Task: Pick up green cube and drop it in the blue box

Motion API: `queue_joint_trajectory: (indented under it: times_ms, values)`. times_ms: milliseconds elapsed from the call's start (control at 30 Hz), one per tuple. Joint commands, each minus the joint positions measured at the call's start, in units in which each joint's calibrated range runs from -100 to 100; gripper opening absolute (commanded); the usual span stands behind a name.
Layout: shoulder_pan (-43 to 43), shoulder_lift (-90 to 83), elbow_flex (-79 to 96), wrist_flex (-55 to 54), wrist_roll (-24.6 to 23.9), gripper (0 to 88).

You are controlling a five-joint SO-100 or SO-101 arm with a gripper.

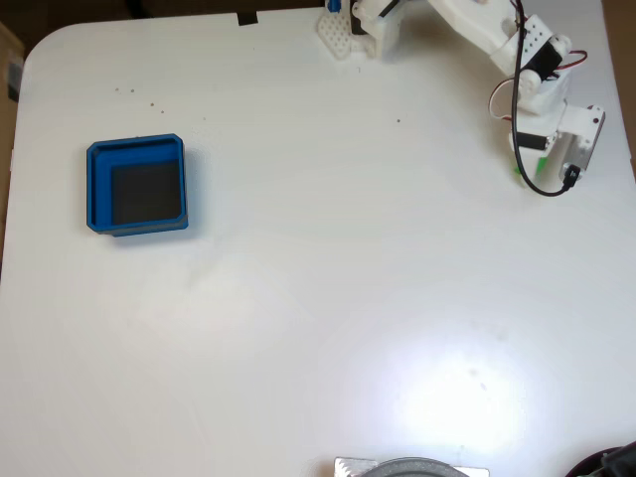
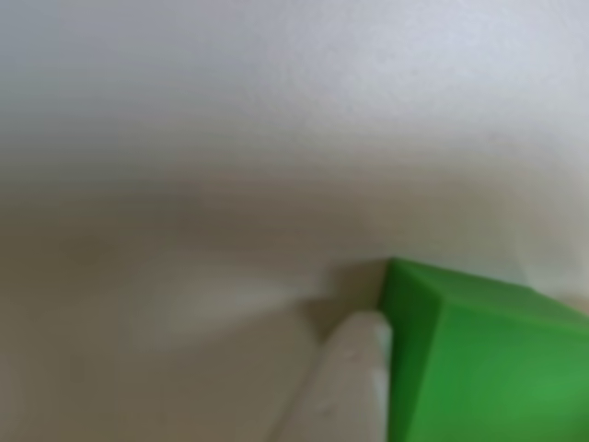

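In the fixed view the white arm (image 1: 497,40) bends down at the table's (image 1: 318,298) right edge. Its gripper (image 1: 532,169) covers the green cube (image 1: 519,171), far from the blue box (image 1: 136,186). In the other view one finger (image 2: 345,387) touches the cube; I cannot tell if the gripper clamps it.

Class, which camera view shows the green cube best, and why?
The other view: the green cube looms large and close beside a white fingertip. The fixed view gives just a green sliver under the gripper.

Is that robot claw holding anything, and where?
Cannot be told. One finger lies against the green cube's left side; no second finger is seen, and the cube looks unlifted.
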Motion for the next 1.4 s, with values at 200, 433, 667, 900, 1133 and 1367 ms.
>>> queue_joint_trajectory:
  times_ms: [200, 433, 667, 900, 1133, 1367]
  values:
    - [0.3, -0.8, -2.8, -1.1, 0.0, 25.7]
    - [0.2, -0.9, -2.8, -1.1, 0.0, 25.4]
    - [0.2, -1.0, -2.8, -1.1, 0.0, 16.1]
    - [0.2, -1.1, -2.8, -1.1, 0.0, 7.4]
    - [0.2, -1.2, -2.8, -1.1, 0.0, 4.1]
    - [0.1, -1.4, -2.8, -1.0, 0.0, 4.0]
